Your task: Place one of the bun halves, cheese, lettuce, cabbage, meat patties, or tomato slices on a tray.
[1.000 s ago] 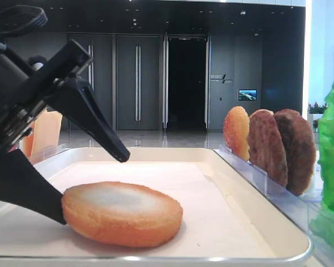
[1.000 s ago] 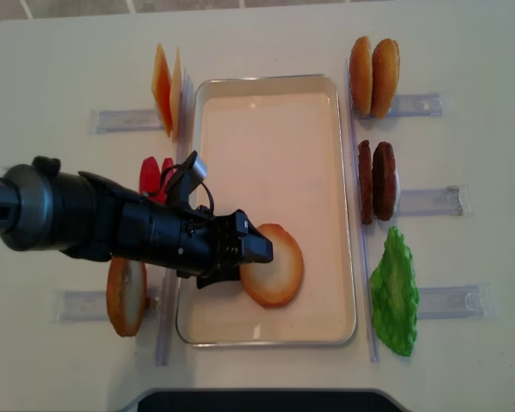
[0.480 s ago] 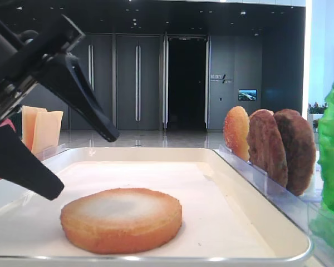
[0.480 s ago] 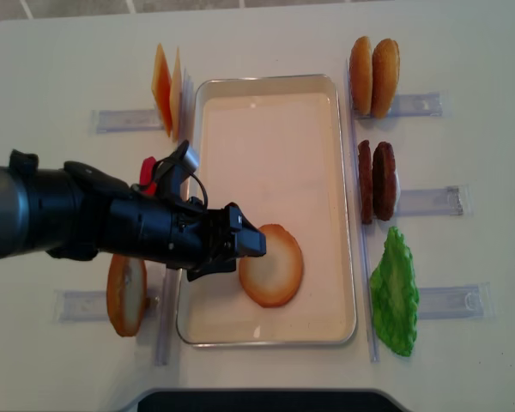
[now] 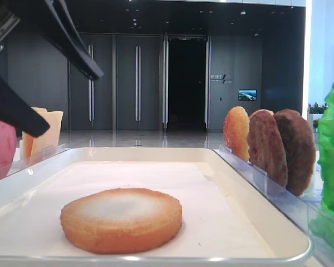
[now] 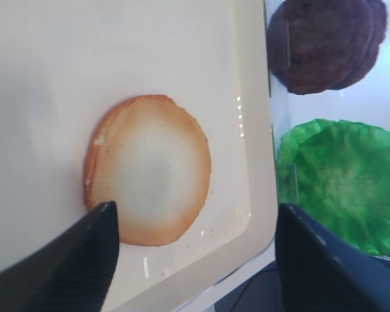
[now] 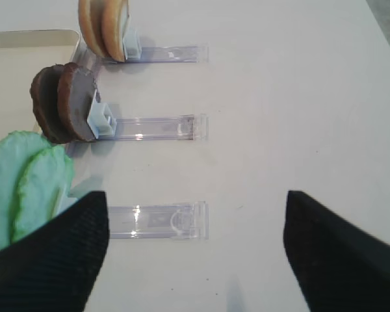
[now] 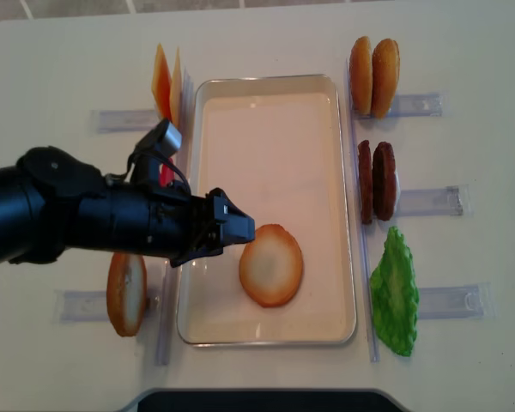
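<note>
One bun half [image 8: 271, 265] lies flat, pale side up, near the front end of the tray [image 8: 270, 84], and the rest of the tray floor is bare. The left gripper [image 8: 232, 228] hangs just above the tray's left rim with its jaws spread wide, holding nothing and not touching the bun. The right gripper [image 7: 195, 253] is also spread apart over bare table, right of the lettuce [image 8: 395, 293] and meat patties [image 8: 376, 180].
</note>
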Tool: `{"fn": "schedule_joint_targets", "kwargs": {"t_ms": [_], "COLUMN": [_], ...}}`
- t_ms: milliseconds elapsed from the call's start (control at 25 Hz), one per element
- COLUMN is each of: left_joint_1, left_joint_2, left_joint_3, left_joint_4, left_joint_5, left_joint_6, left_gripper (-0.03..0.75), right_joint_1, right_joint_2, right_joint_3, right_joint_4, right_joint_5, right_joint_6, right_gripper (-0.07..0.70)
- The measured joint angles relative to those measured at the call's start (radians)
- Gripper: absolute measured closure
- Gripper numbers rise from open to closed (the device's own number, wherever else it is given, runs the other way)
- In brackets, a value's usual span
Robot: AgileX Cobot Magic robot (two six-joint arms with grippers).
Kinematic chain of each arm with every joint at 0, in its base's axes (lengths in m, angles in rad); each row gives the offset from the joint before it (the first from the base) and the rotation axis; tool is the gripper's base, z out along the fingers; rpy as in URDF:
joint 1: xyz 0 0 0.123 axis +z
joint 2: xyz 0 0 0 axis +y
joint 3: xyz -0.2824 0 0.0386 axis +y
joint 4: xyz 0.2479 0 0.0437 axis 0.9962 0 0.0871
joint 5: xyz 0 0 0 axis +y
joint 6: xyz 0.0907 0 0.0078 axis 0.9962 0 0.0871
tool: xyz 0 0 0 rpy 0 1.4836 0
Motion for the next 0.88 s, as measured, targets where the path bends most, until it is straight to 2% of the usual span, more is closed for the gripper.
{"fn": "schedule_joint_targets", "kwargs": {"t_ms": [200, 320, 440, 560, 720, 880], "left_joint_1": [0.000, 0.000, 0.000, 0.000, 0.000, 0.000], "left_joint_2": [-0.123, -0.175, -0.192, -0.193, -0.193, -0.193], "left_joint_3": [-0.076, -0.145, -0.228, -0.310, -0.390, -0.431], "left_joint_4": [0.204, 0.396, 0.657, 0.877, 1.070, 1.198], "left_joint_5": [0.011, 0.061, 0.160, 0.294, 0.422, 0.511], "left_joint_6": [-0.174, -0.341, -0.534, -0.694, -0.785, -0.845], "left_gripper": [0.148, 0.148, 0.148, 0.148, 0.148, 0.148], "right_joint_1": [0.000, 0.000, 0.000, 0.000, 0.000, 0.000], "right_joint_2": [0.000, 0.000, 0.000, 0.000, 0.000, 0.000], "right_joint_3": [0.000, 0.000, 0.000, 0.000, 0.000, 0.000], "right_joint_4": [0.000, 0.000, 0.000, 0.000, 0.000, 0.000], "right_joint_5": [0.000, 0.000, 0.000, 0.000, 0.000, 0.000], "right_joint_6": [0.000, 0.000, 0.000, 0.000, 0.000, 0.000], "right_gripper": [0.076, 0.076, 0.076, 0.076, 0.076, 0.076]}}
